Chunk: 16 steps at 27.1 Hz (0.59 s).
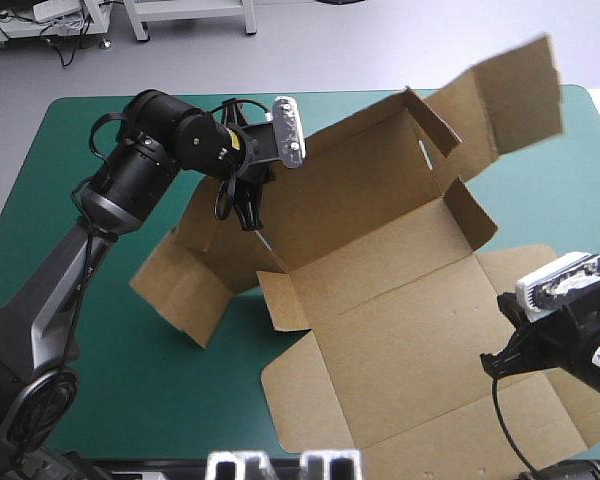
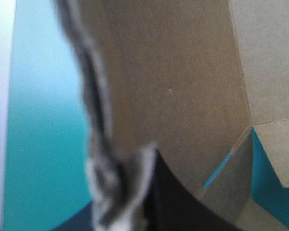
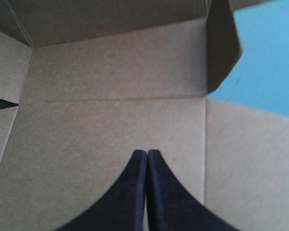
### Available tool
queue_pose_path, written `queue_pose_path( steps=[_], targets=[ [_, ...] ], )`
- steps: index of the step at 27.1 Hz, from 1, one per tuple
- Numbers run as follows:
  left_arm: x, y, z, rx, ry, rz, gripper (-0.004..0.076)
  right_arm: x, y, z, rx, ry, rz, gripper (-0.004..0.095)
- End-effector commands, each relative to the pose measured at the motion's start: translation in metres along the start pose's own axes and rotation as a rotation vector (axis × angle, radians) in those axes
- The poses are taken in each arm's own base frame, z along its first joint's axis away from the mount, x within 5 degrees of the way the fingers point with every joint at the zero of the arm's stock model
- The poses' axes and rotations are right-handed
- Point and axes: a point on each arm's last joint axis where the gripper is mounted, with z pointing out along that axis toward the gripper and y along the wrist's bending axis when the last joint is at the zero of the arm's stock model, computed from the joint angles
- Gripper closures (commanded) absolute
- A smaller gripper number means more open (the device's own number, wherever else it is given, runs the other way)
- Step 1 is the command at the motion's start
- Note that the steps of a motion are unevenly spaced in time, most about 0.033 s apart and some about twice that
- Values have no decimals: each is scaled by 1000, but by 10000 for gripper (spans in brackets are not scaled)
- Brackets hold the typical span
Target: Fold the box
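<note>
Your left gripper (image 1: 247,210): clamped on the box's (image 1: 380,290) raised wall.
Your right gripper (image 3: 147,152): closed, empty, over the box's flat panel.

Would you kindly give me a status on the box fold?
Left gripper shut on the box, panels raised. Right gripper shut, empty, over its flat base. Nothing in the way.

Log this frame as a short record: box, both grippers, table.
box: brown sheet, partly folded; far side raised, near panels flat
left gripper: fingers shut on the box's raised far-left edge
right gripper: fingers shut, nothing between them, over the near right panel
table: teal-green cover, bare around the box
</note>
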Motion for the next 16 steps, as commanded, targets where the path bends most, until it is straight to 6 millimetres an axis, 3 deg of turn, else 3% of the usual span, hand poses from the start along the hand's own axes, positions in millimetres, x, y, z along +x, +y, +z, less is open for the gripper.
queue_pose_path(
  steps=[1,11,16],
  targets=[
    [-15,-10,-45,-148,25,141,732,-39,-9,-16,61,-139,-34,926],
    [-34,-21,-60,-375,172,320,732,-125,-30,-43,156,-292,-88,926],
    [-31,-23,-64,-450,104,286,732,-157,-38,-38,161,-305,-86,926]
  ],
)
